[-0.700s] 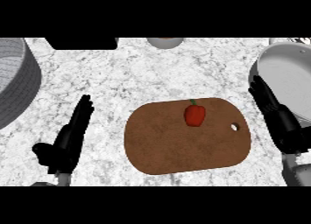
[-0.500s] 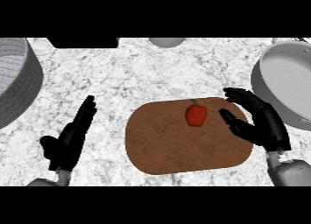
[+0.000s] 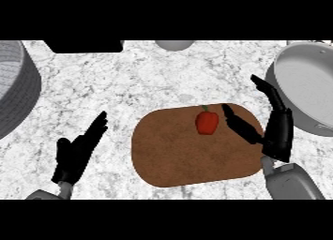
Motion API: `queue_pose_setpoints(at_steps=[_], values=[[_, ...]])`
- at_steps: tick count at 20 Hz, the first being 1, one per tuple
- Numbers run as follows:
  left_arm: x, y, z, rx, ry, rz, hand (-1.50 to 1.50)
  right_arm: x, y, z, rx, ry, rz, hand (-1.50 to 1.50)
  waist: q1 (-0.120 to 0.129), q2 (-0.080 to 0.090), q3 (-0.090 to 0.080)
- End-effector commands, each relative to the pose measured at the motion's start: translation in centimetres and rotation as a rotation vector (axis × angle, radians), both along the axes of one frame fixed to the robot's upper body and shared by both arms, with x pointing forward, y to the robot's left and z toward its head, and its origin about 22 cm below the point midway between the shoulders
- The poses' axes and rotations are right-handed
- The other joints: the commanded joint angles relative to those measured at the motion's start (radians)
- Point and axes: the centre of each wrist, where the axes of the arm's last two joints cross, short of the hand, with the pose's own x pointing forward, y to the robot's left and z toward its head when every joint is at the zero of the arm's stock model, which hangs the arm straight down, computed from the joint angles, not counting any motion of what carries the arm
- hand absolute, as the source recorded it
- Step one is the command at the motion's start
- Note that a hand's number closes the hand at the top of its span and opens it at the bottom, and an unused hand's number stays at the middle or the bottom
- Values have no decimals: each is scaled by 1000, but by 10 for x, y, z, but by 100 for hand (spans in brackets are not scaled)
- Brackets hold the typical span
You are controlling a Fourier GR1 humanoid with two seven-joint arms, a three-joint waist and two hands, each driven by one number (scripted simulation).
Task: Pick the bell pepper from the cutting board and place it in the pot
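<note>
Bell pepper (image 3: 207, 123): red, green stem. Cutting board (image 3: 189, 157): brown; counter (image 3: 148, 79): white marble, grey veining. Pot (image 3: 314, 89): pale grey; both hands (image 3: 77, 152) (image 3: 276, 131): black.

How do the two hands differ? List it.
The right hand is over the cutting board's right edge, thumb stretched toward the pepper; the left hand is over bare counter, left of the board. The right hand is spread wide; the left hand's fingers lie straight, close together. Both are black, open and hold nothing.

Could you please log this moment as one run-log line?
phase: reach | right robot hand: open beside bell pepper | bell pepper: on cutting board | left robot hand: open, resting
</note>
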Motion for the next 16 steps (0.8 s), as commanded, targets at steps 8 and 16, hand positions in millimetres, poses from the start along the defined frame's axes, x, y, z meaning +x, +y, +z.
queue_pose_setpoints(at_steps=[8,16], values=[[15,14,-10,-1,46,-27,0,-14,71,38,-31,201,-83,-150,3,-3,1],[26,23,6,-9,36,-65,0,7,103,106,96,440,-111,-150,33,3,5]])
